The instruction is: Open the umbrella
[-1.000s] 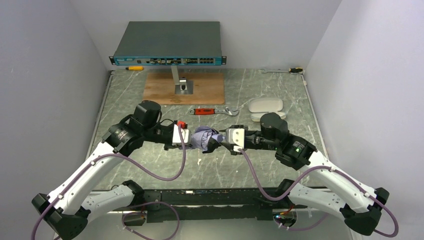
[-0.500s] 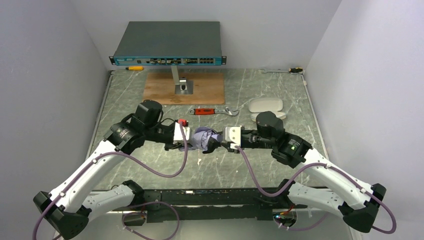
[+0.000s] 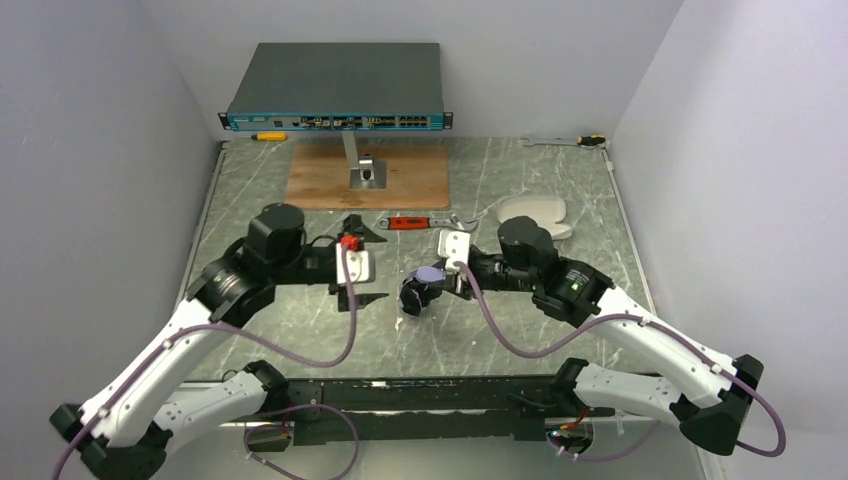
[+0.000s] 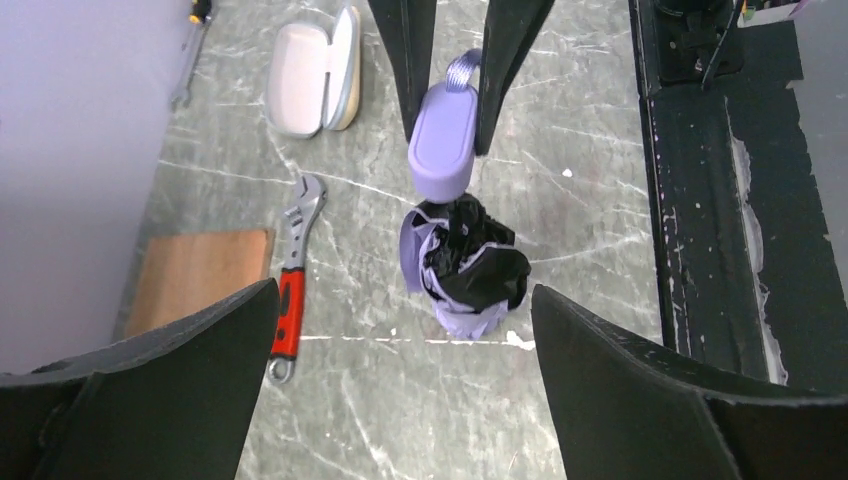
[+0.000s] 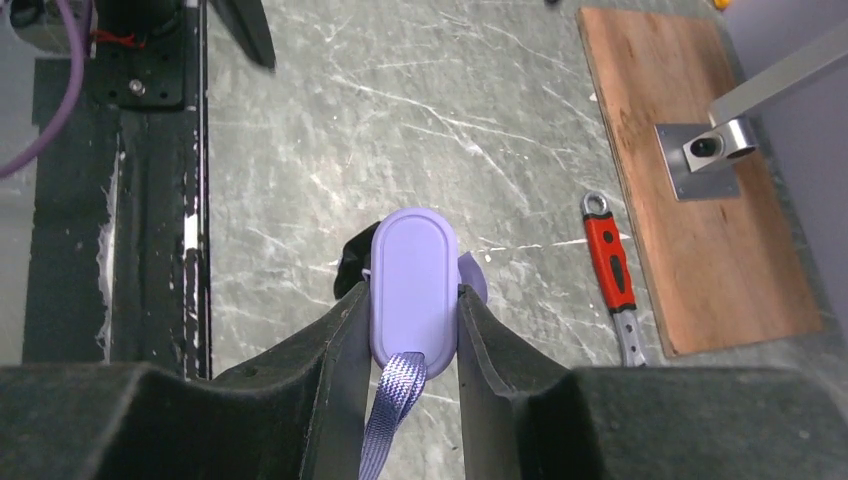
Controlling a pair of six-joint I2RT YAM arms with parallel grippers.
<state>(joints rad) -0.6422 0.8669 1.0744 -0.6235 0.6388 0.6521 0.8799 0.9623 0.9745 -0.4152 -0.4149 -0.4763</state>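
The umbrella [image 3: 417, 292] is folded, a bunched lilac and black bundle [image 4: 465, 268] under its rounded lilac handle [image 5: 413, 278]. My right gripper [image 5: 410, 297] is shut on the handle from both sides, and the wrist strap [image 5: 393, 412] trails between its fingers. In the top view the handle [image 3: 430, 274] faces up, with the right gripper [image 3: 446, 272] beside it. My left gripper [image 3: 372, 260] stands wide open just left of the umbrella and touches nothing. From the left wrist, the left gripper [image 4: 405, 300] has the bundle a short way ahead of its fingertips.
A red-handled wrench [image 3: 420, 223] lies just behind the umbrella. A white case [image 3: 532, 210] sits at back right. A wooden board [image 3: 368, 178] with a metal stand lies behind, under a network switch [image 3: 335, 85]. A spanner [image 3: 565, 142] and a yellow tool [image 3: 268, 136] lie along the back edge.
My left gripper let go of the umbrella's fabric, opened wide and rose a little. The right gripper turned the umbrella handle-up.
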